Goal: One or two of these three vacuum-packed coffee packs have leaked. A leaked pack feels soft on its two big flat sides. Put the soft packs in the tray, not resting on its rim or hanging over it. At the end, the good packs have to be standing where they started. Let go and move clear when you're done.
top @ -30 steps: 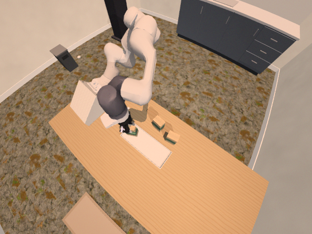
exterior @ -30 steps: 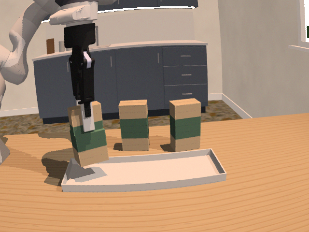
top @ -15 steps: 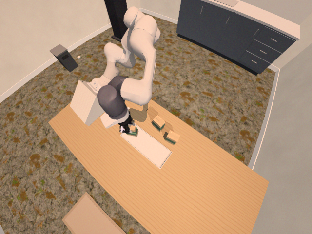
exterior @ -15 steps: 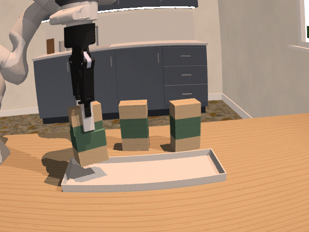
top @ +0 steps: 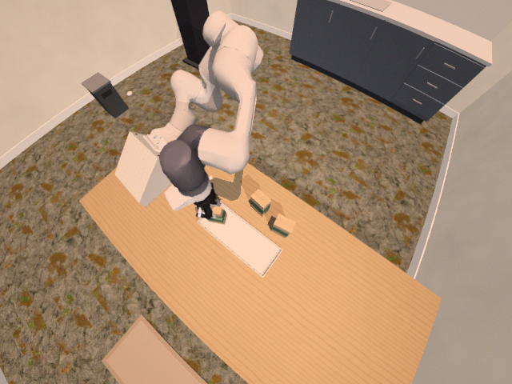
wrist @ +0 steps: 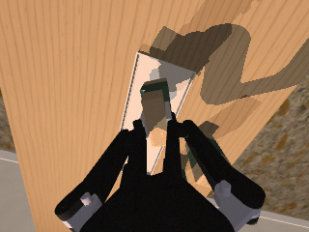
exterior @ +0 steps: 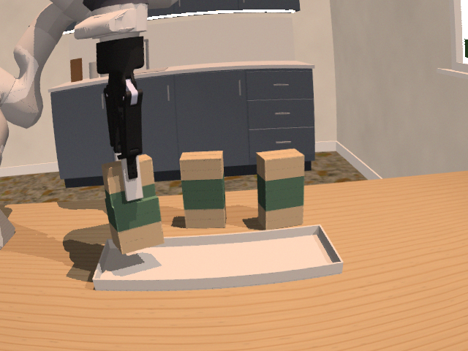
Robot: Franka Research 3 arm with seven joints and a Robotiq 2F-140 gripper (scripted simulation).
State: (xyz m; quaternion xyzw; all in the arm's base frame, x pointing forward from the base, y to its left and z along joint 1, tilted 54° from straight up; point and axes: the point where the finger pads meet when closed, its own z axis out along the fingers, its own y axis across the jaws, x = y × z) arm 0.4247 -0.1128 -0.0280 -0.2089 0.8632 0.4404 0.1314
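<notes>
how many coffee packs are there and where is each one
3. One pack hangs tilted in the end effector above the left end of the tray. The middle pack and the right pack stand upright on the table behind the tray. None seems hidden.
</notes>
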